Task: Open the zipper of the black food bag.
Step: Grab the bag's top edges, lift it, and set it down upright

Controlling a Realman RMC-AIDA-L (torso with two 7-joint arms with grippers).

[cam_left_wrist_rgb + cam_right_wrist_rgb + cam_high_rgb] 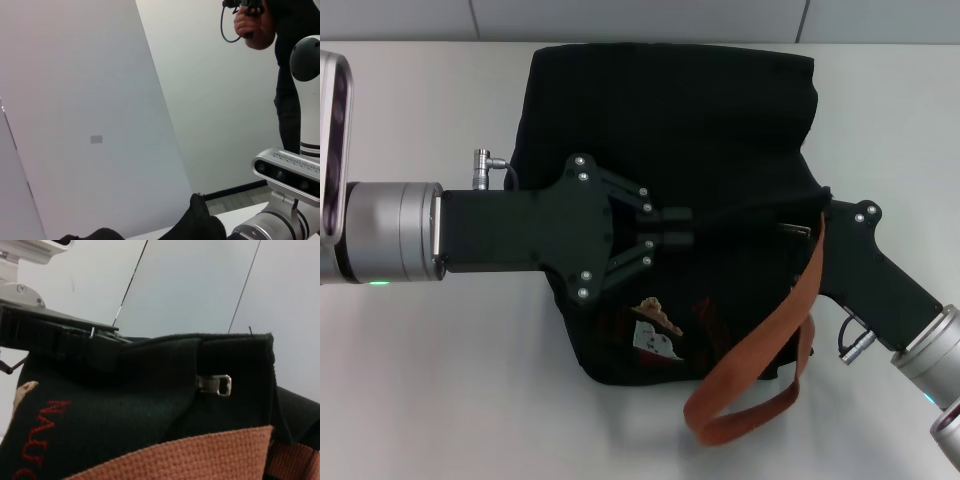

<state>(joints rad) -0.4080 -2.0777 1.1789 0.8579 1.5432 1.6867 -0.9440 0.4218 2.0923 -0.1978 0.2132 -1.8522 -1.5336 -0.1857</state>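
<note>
Your table (420, 380) spreads pale and bare along the left and lower edges of the head view, leaving room there. The black food bag (670, 110) fills the middle and upper centre, its far edge close to the table's back rim, and an orange strap (760, 370) loops off its lower right. Your left gripper (688, 228) reaches in from the left, fingers narrowed together on fabric at the bag's middle. Your right gripper (825, 215) meets the bag's right edge; you cannot tell its opening. The zipper (797, 230) pull sits just beside it.
</note>
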